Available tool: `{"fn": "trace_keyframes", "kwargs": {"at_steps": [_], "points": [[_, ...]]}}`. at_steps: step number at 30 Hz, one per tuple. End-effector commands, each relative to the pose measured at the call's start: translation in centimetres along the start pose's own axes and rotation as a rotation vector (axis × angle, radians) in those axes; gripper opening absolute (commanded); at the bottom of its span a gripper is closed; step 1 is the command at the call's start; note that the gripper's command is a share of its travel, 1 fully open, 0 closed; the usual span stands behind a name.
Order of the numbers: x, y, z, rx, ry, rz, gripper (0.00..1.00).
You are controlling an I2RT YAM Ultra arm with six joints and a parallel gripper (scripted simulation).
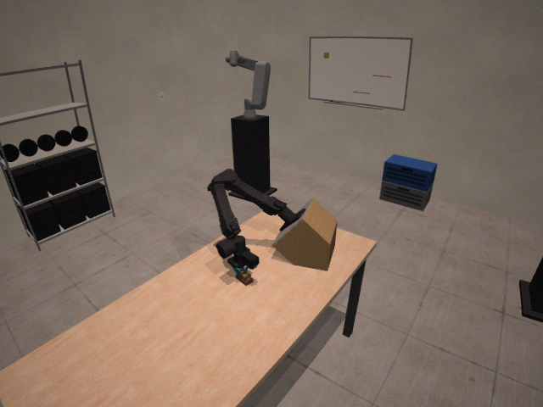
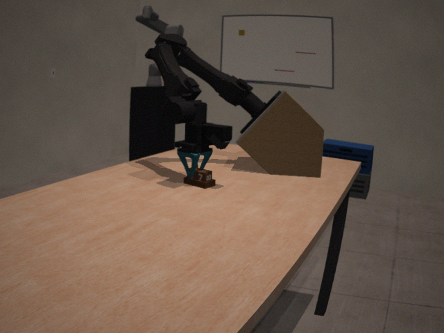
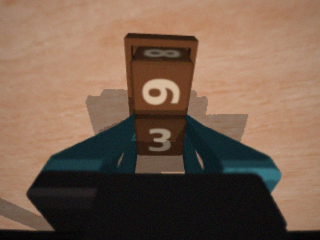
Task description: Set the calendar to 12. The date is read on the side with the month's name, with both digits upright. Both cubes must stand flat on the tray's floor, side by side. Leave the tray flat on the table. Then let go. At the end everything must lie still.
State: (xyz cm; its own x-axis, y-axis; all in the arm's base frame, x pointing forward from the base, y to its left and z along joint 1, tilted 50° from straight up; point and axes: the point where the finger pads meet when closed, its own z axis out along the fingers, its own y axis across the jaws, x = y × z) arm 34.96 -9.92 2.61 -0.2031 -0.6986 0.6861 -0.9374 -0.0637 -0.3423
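pincer (image 3: 159,150) clamped on cube showing 3 (image 3: 159,140) | 9-cube (image 3: 161,90) at 12 o'clock | tray (image 2: 199,182) on desk (image 2: 143,232)

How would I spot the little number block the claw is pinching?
Find the long wooden table, then the teal gripper near the tan box. It is shut on the nearer cube in the small brown tray. Its top shows 3; its neighbour shows 9.

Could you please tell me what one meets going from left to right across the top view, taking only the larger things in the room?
Shelf rack → dark arm's gripper, shut on a calendar cube → tan box → whiteboard → blue crate.
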Motion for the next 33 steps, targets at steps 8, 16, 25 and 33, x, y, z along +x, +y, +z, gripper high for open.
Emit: {"fn": "trace_keyframes", "kwargs": {"at_steps": [8,16,25,33], "points": [[-0.12,-1.79,-0.73,0.041,-0.019,0.023,0.27],[-0.13,-1.74,-0.63,0.039,-0.018,0.022,0.27],[-0.31,-1.69,-0.68,0.039,-0.02,0.015,0.27],[-0.31,-1.7,-0.67,0.039,-0.02,0.016,0.27]]}}
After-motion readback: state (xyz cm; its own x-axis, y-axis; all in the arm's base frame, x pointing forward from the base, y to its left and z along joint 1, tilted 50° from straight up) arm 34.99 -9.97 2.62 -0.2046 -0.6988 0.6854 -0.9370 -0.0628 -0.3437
